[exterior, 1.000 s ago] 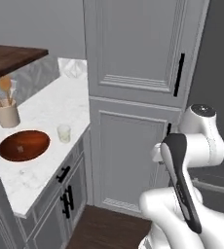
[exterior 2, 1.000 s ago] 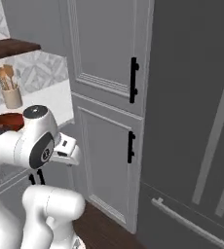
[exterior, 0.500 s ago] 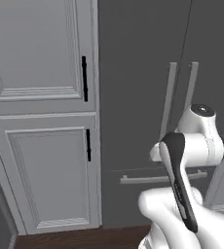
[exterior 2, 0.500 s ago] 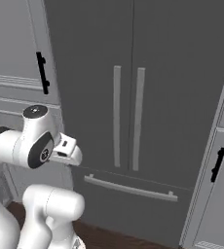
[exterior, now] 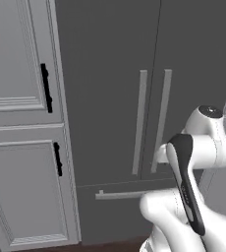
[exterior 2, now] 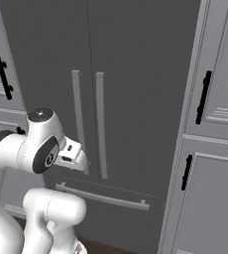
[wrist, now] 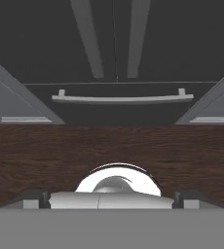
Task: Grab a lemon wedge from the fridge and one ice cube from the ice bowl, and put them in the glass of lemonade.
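The fridge (exterior: 110, 74) stands straight ahead, tall and dark grey, with both doors shut. Its two long vertical bar handles (exterior: 152, 123) meet at the centre seam, and a horizontal drawer handle (exterior: 127, 194) runs below them. The same fridge (exterior 2: 131, 59) faces the right base camera and fills the top of the hand view as the fridge front (wrist: 114, 44). My arm is folded close to the base, well short of the doors. My gripper (wrist: 111, 198) points down at the floor, open, with nothing between its fingertips (wrist: 34, 197). The lemon wedge is hidden; the ice bowl, ice cube and glass of lemonade are out of view.
Light grey panelled cabinets with black handles flank the fridge, the left ones (exterior: 19, 98) beside its left door and the right ones (exterior 2: 217, 124) beside its right door. Dark wooden floor (wrist: 112, 146) lies between the base and the fridge.
The whole picture has swung from the counter with the bowl, glass and crock to the fridge front, which now looks nearer: the base has moved. The arm has kept its folded pose.
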